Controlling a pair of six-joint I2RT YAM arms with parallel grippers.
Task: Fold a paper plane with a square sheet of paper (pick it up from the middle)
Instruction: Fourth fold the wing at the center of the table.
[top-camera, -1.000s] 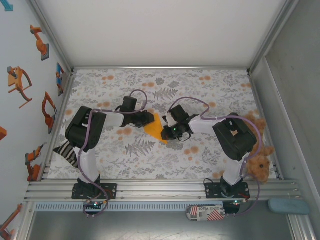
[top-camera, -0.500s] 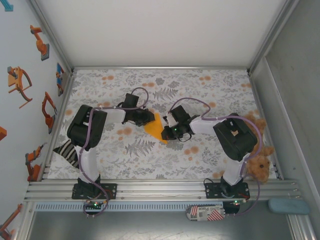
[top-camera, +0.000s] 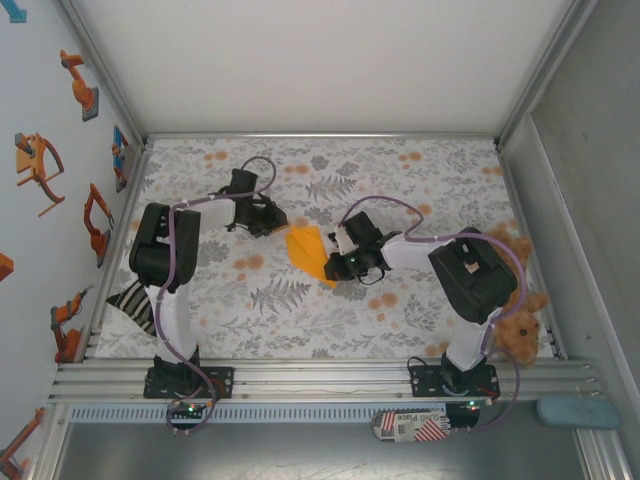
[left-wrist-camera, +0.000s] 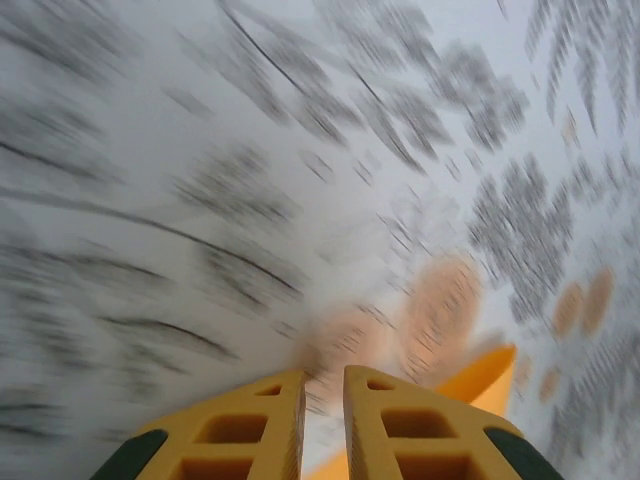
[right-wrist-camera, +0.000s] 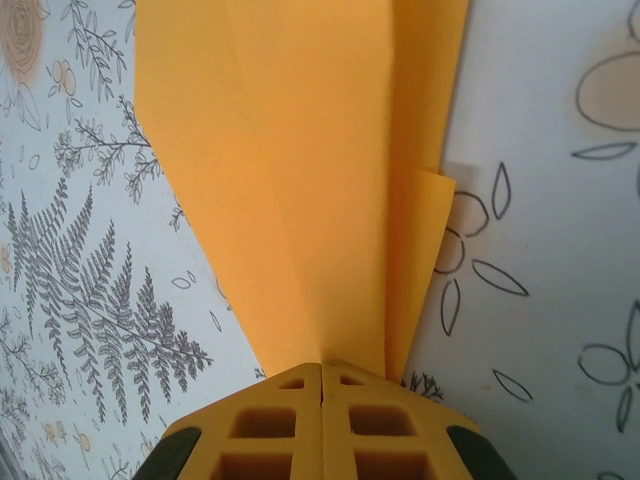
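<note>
The orange-yellow sheet of paper (top-camera: 308, 248) lies folded into a pointed shape with creases on the flowered cloth, mid-table. My right gripper (top-camera: 334, 263) is shut on its near right end; the right wrist view shows the fingertips (right-wrist-camera: 322, 365) pressed together on the paper (right-wrist-camera: 300, 180), one flap standing up along its right side. My left gripper (top-camera: 277, 222) hovers a short way left of and behind the paper, apart from it. Its fingers (left-wrist-camera: 323, 372) stand a narrow gap apart with nothing between them, and a corner of the paper (left-wrist-camera: 482, 373) shows beside them.
A brown teddy (top-camera: 516, 326) sits at the table's right edge by the right arm. A striped cloth (top-camera: 134, 301) lies at the left edge near the left arm. White walls close in the table (top-camera: 420, 310) at the back and both sides.
My left gripper has drawn back from the paper toward the far left, uncovering the paper's left side. The right gripper and the paper have stayed put.
</note>
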